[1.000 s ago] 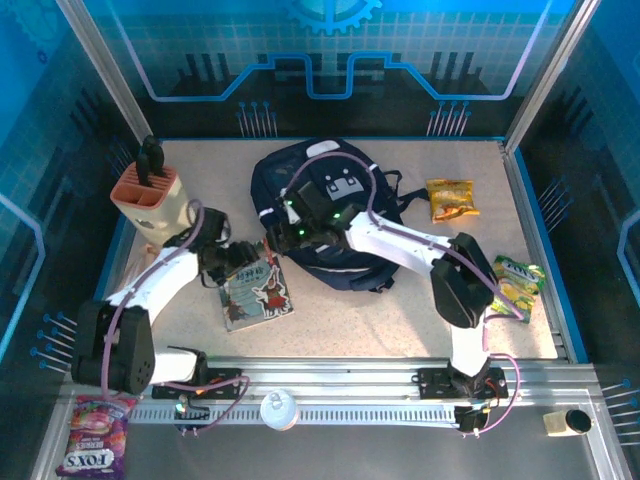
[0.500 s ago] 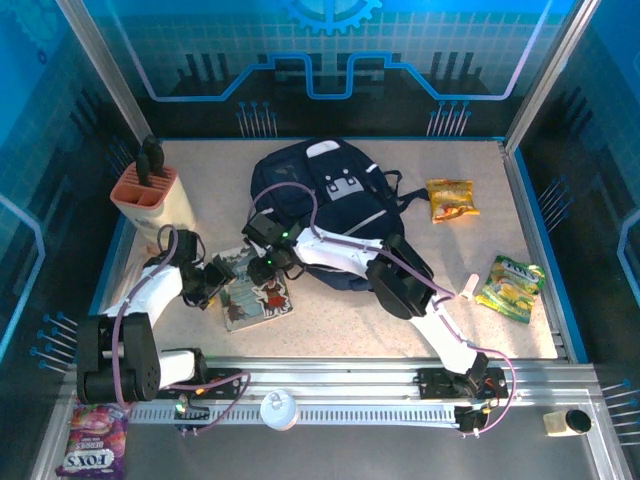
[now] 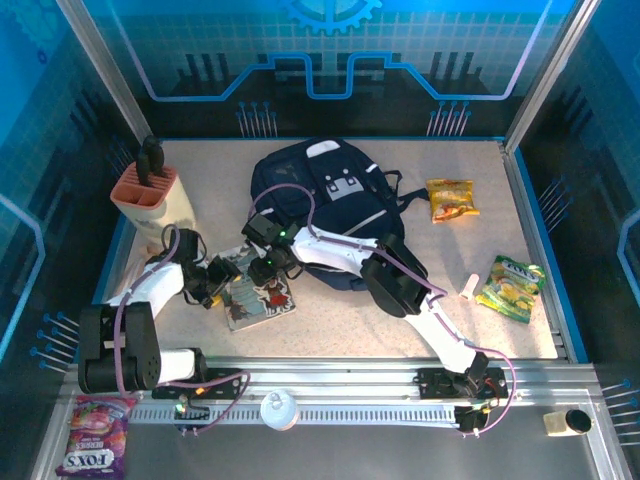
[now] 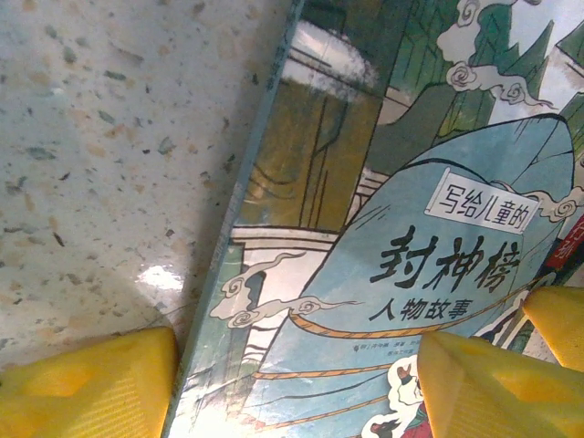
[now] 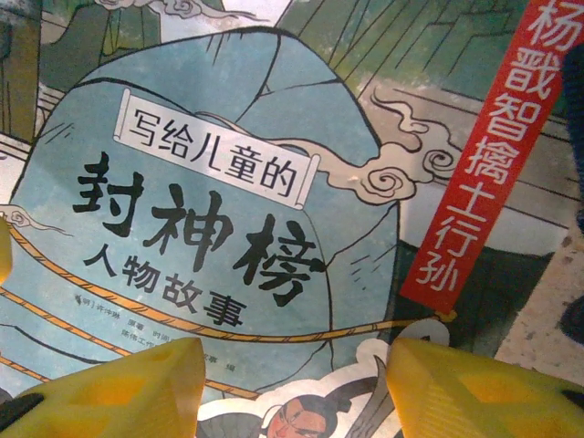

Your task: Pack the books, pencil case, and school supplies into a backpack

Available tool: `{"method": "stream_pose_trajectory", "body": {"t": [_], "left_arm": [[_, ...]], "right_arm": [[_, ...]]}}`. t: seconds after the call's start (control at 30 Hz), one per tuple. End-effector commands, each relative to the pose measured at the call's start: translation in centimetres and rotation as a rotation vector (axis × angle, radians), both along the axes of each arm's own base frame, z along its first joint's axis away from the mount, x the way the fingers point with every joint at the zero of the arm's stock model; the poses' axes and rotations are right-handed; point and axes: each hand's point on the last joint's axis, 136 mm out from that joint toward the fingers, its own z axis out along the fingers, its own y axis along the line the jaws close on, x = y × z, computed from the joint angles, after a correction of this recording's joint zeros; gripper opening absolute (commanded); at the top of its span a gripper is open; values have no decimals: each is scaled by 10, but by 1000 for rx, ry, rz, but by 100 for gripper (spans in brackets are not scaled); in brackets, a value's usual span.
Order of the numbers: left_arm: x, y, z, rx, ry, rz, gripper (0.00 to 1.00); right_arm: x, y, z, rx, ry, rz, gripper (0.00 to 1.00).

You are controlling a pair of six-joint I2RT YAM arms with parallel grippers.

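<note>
The navy backpack [image 3: 335, 200] lies just behind the right gripper [image 3: 266, 268], its inside hidden; the cartoon-covered book [image 3: 262, 300] lies flat beneath both grippers; the right gripper's fingers are spread over its cover; the left gripper [image 3: 213, 287] is spread, straddling the book's edge.

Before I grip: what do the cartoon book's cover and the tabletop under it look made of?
The cartoon book: thin coated paper cover, probably glossy; a white glare patch sits on it. The tabletop: hard speckled surface, stone-like or laminate, smooth; it mirrors a bright spot beside the book.
</note>
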Motion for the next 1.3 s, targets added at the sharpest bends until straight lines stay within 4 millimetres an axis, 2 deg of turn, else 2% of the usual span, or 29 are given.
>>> {"method": "stream_pose_trajectory", "body": {"t": [0.0,0.1,0.3,0.4,0.5,0.7,0.83,0.97,1.07,1.17,1.27], "left_arm": [[-1,-15,2,-93,-2,-22,71],[5,-22,18,-135,-49,-25,66],[17,-37,68,-236,-189,-34,48],[19,-43,80,-273,-216,-44,40],[19,-43,81,-272,-221,-46,35],[19,-41,65,-255,-180,-42,29],[19,-37,60,-226,-169,-36,26],[19,-31,58,-188,-159,-26,15],[18,-24,60,-139,-150,-12,7],[18,-14,71,-71,-165,0,0],[18,-5,93,-11,-210,12,0]], "right_arm": [[-16,-29,-52,-114,119,-25,57],[-18,-31,-55,-115,129,-30,57],[-16,-35,-58,-111,145,-54,56],[-13,-39,-59,-106,153,-74,55],[-13,-41,-61,-104,163,-87,53],[-13,-42,-62,-101,170,-91,49],[-10,-41,-53,-87,152,-93,48],[-6,-30,-33,-27,134,-81,48],[-1,-21,-8,24,105,-69,48],[7,-15,38,106,48,-62,50],[15,-15,85,218,-5,-71,52]]}}
